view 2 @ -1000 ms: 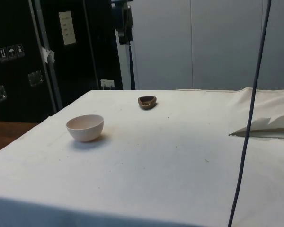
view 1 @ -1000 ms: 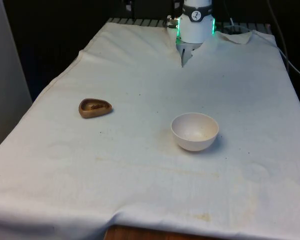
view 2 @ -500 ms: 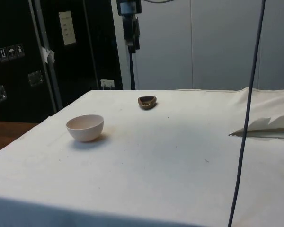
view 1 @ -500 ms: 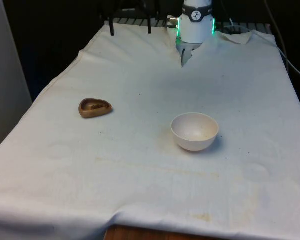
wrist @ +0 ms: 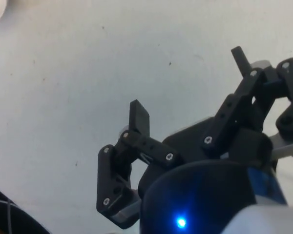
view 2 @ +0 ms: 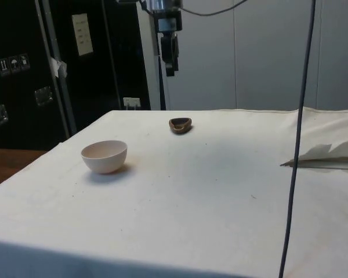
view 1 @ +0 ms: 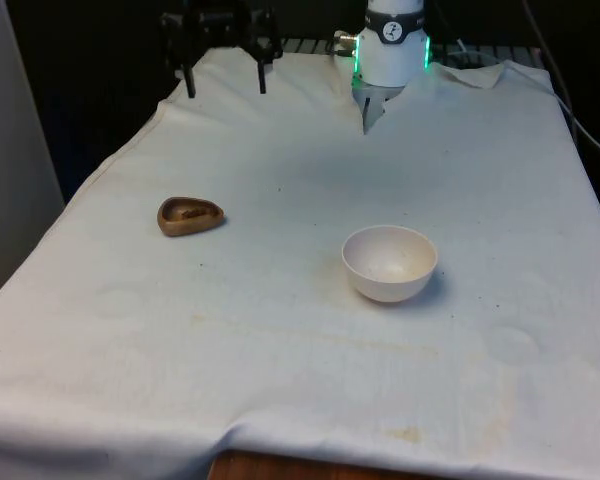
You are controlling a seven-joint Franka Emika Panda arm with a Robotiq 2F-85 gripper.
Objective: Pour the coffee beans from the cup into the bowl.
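The bowl [view 1: 389, 262] is viewed lengthwise across the surface [view 1: 280, 340] in front, crosswise [view 2: 104, 156] from the side; both views share it.

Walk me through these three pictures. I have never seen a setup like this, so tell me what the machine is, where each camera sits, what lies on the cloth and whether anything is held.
The machine is a white robot arm ending in a black two-finger gripper. One camera looks across the table towards the robot, one looks from the table's side, and one rides on the wrist, looking past the fingers at the cloth. On the white cloth lie a small brown cup with dark coffee beans inside and a white bowl, standing well apart. In the side view the gripper hangs high above the cup. Its fingers are spread open and hold nothing.
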